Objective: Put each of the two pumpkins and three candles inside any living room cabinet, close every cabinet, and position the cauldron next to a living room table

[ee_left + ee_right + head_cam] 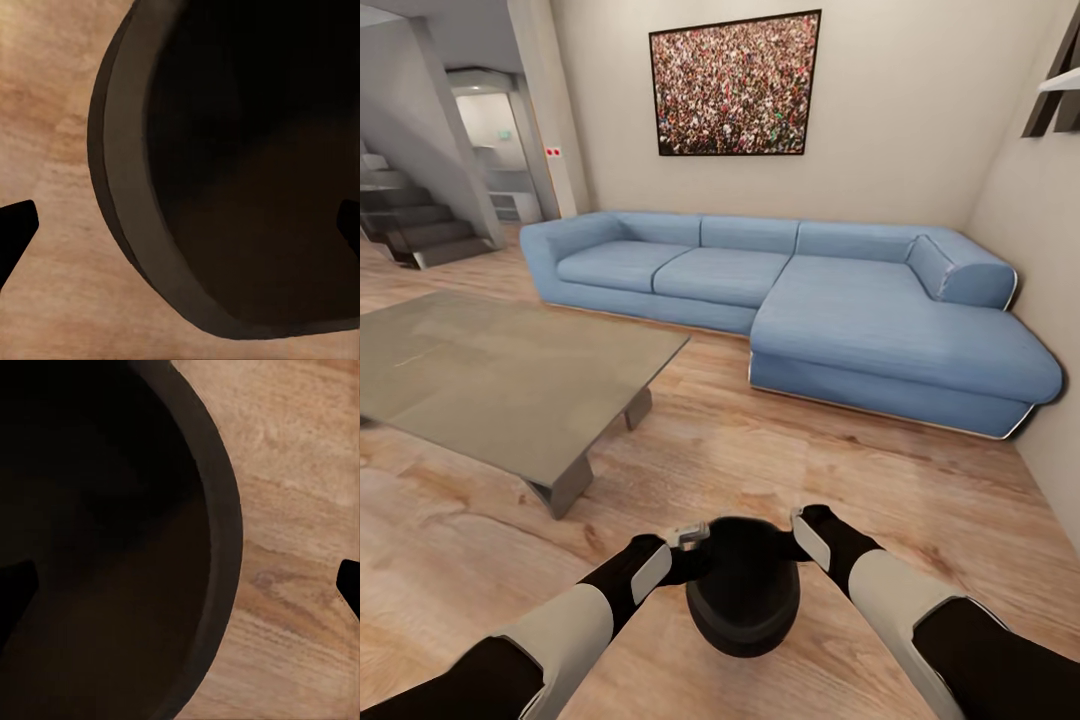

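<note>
Wood floor beneath, my left gripper [180, 225] and right gripper [184, 585] straddle, spread, the rigid, likely heavy cauldron's [743, 585] rim.

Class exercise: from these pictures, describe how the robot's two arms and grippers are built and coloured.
Both arms have black upper segments, off-white forearm shells and black wrists with a pale panel. The left arm ends in a small grey-white fitting at the left gripper. The right gripper is black. Wrist views show plain black fingertips. No cables or markings are visible.

A blue corner sofa [800, 300] spans eleven to two o'clock; a framed crowd picture [735, 83] hangs above; stairs [415, 225] sit at ten.
</note>
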{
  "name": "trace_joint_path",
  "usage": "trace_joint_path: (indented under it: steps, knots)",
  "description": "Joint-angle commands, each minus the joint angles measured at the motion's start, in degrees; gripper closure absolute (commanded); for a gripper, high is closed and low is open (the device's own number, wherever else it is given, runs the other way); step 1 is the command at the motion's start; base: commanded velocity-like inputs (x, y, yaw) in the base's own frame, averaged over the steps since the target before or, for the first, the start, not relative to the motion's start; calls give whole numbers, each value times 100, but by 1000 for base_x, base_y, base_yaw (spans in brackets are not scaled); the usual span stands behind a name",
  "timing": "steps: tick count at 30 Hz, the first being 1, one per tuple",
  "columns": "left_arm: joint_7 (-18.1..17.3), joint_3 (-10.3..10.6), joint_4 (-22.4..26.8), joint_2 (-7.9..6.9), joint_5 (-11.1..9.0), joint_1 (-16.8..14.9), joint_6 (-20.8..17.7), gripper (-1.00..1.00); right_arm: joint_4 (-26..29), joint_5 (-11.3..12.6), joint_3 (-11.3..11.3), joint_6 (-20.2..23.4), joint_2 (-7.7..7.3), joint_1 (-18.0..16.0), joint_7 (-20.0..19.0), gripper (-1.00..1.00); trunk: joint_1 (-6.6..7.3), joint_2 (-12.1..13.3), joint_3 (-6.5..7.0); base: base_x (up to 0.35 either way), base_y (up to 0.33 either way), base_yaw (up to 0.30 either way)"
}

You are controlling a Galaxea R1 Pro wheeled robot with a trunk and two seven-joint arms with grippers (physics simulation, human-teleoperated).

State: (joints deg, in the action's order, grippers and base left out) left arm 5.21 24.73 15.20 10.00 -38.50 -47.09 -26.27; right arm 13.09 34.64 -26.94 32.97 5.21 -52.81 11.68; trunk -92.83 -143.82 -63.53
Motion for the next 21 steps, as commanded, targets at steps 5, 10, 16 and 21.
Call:
trace_joint_path:
  steps: [5,10,16,21]
  knots:
    - [50,23,9,0,-61,-2,-18,-100,-51,61,-39,17,-2,-3,45,-100,-1,-2,-5,45,0,0]
    - [50,23,7,0,-66,-2,-18,-100,-59,61,-39,16,-2,-3,45,-100,-1,-2,-5,6,0,0]
    - [50,23,9,0,-69,-2,-23,-100,-61,61,-39,16,-2,-3,45,-100,-8,-6,-72,1,0,0]
    - [50,23,9,0,-69,-2,-19,-100,-61,61,-39,16,-2,-2,45,-100,-21,-13,-182,0,0,0]
